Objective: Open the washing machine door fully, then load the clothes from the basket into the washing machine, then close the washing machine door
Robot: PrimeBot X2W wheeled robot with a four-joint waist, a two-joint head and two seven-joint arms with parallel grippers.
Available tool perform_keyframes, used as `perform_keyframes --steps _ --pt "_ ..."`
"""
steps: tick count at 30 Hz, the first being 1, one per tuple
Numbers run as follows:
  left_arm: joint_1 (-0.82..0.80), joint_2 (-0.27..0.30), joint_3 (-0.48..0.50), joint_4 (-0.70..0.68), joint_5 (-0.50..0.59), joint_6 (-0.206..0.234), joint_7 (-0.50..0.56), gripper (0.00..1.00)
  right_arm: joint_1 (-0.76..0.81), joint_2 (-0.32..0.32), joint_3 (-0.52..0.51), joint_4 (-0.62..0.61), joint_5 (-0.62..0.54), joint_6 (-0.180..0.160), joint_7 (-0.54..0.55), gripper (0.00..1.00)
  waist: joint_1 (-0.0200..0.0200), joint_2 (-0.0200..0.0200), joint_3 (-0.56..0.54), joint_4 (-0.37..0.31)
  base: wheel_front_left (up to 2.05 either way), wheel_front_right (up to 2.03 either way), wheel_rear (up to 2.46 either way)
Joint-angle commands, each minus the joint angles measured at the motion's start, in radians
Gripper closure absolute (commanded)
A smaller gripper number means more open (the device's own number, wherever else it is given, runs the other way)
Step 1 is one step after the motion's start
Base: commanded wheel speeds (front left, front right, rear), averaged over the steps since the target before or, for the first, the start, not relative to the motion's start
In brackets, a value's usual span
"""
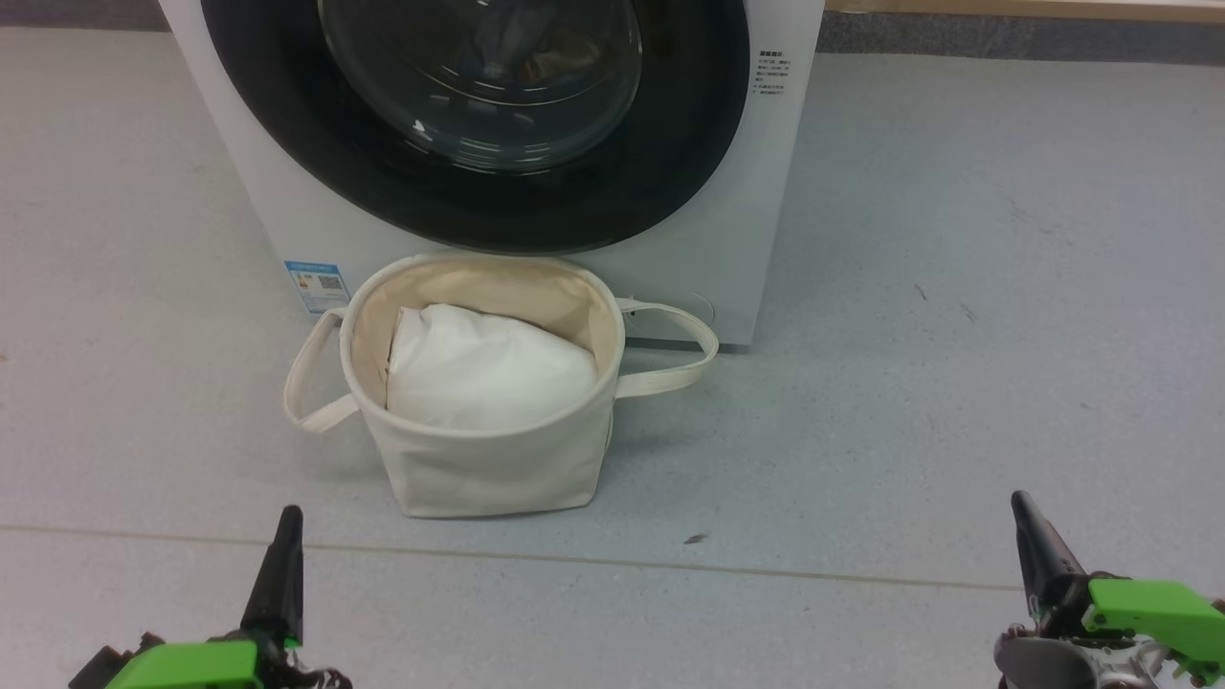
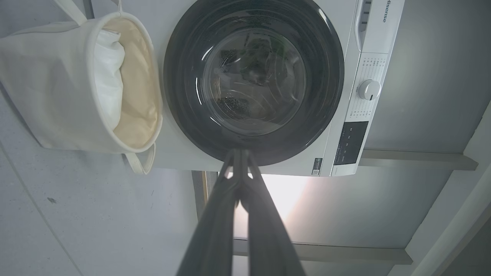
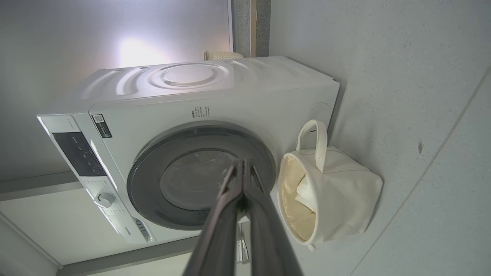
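As left gripper (image 1: 289, 522) & right gripper (image 1: 1022, 505) sit pinched shut, empty, washing machine door (image 1: 689, 115), prob latched, could clip the basket (image 1: 498, 469) right below when swung

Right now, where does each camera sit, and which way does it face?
Head: high on the robot, looking forward and down at the basket before the washing machine; left jaws lower left, right jaws lower right, both shut.
Left wrist: rolled sideways, looking along its shut jaws at the closed door.
Right wrist: rolled the opposite way, likewise facing the door.
Shared: all three show door, basket and its white bundle.
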Motion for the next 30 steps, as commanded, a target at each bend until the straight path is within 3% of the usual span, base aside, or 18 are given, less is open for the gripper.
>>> perform_keyframes --steps 1,30 --pt "-0.045 0.015 0.034 -0.037 -0.003 -0.007 0.008 1.0 -0.049 -0.006 0.017 -0.03 -0.003 0.0 0.008 1.0 0.0 0.0 0.0 0.0 0.0 0.0 0.0" --pt "-0.045 0.015 0.034 -0.037 -0.003 -0.007 0.008 1.0 -0.05 -0.003 0.013 -0.03 -0.006 0.0 0.011 1.0 0.0 0.0 0.0 0.0 0.0 0.0 0.0"
